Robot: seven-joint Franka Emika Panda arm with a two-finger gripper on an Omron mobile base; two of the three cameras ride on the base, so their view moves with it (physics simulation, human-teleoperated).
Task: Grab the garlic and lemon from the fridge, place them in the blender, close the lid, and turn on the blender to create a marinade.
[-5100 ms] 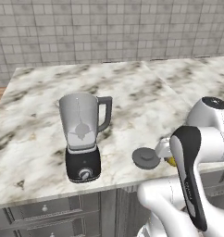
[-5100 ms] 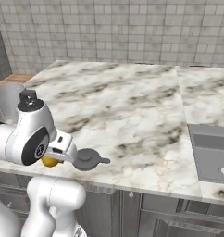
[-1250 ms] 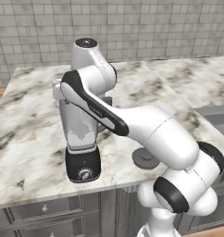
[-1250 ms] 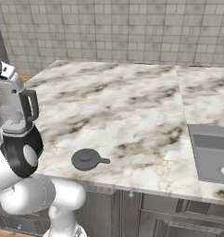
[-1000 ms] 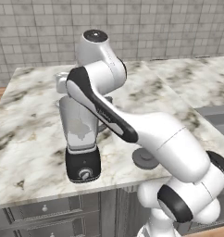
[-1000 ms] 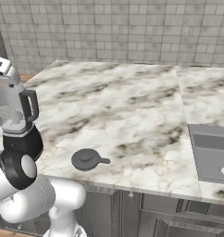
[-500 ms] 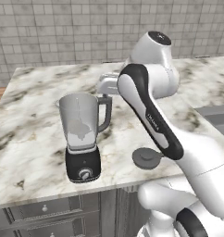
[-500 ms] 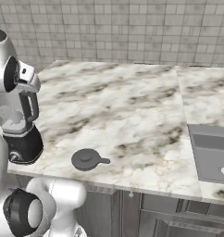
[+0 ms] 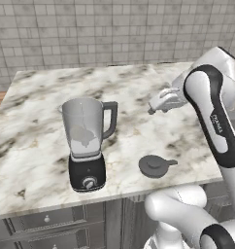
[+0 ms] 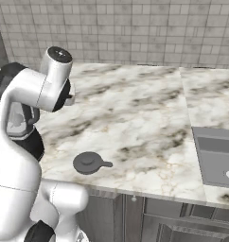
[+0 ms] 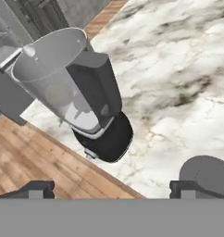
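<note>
The gripper [image 9: 156,104] hangs in the air above the middle of the marbled white and grey stone surface [image 9: 134,87]. Its two dark fingers [image 11: 35,189] are spread wide apart, with nothing between them. It is to the right of the blender and well apart from it.

The small round dark grey lid [image 9: 156,165] lies flat on the surface near the front edge, below the gripper. Its short tab points to the right. It is not on the jar.

The blender with a clear tapered jar, a dark handle and a squat black base [image 9: 87,141] stands upright close to the front edge, on the left part of the surface. Its jar is open at the top. A pale lump sits low inside the jar, too blurry to tell what it is. A round dial shows on the front of the base.
</note>
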